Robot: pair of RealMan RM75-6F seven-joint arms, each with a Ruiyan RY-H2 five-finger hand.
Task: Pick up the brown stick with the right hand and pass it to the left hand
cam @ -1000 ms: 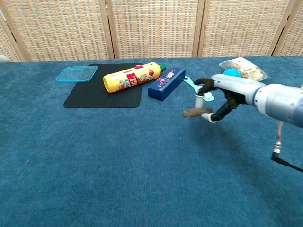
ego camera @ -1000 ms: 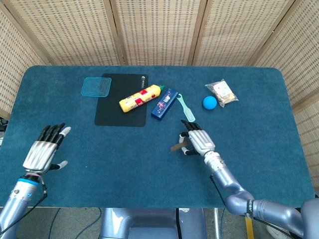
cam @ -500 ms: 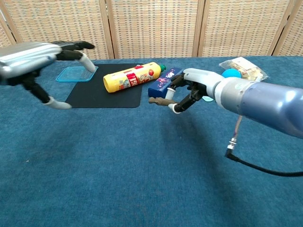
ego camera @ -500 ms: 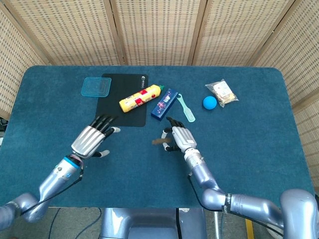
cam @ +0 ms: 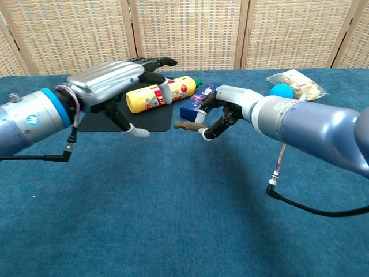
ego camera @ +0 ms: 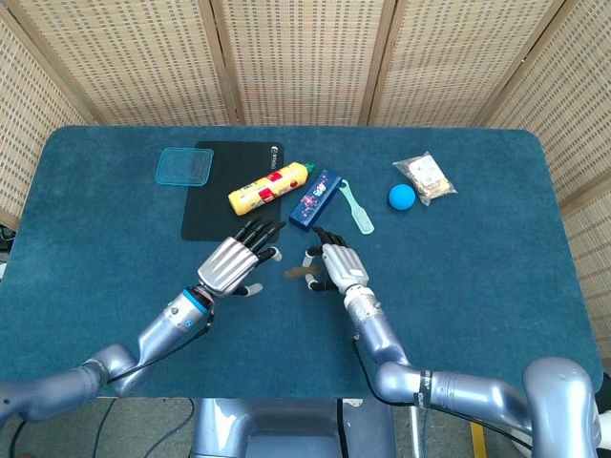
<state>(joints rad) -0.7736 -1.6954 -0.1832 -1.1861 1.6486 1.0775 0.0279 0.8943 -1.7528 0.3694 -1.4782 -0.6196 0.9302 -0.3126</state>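
While right hand [ego camera: 336, 267] holds brown stick [ego camera: 300, 273], left hand [ego camera: 233, 264] spreads.

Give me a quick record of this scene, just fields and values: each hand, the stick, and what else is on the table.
right hand: holds the brown stick above the table, one end pointing toward the left hand
left hand: open, fingers spread, close to the stick's free end, not touching it
handover: not yet done
black mat: yellow bottle lies partly on it
clear blue lid: at the mat's far left corner
blue box: beside the bottle
teal brush: right of the box
blue ball: next to a snack bag
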